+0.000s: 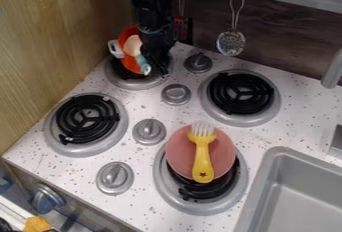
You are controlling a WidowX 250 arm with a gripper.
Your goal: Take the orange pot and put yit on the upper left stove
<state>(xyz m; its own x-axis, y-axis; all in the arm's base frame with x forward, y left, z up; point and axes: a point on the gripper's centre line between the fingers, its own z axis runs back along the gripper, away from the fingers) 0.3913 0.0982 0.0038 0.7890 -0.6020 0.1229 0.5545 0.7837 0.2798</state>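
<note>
Over the upper left burner (115, 79), the black gripper (158, 62) hangs down right against the right side of the orange pot (127, 64). The pot is tilted, with its opening toward the camera and a white handle on its left. Inside it lies a utensil (133, 45) with a pale head and a teal end. Part of the pot's right side is hidden behind the gripper, and so is part of the burner's black coil. I cannot tell whether the pot's base rests on the coil.
A pink plate (182, 148) with a yellow brush (202, 157) sits on the lower right burner. Other burners are at lower left (87, 121) and upper right (240, 93), with knobs (176, 94) between them. A wooden wall (40, 51) bounds the left, a sink (294, 196) the lower right.
</note>
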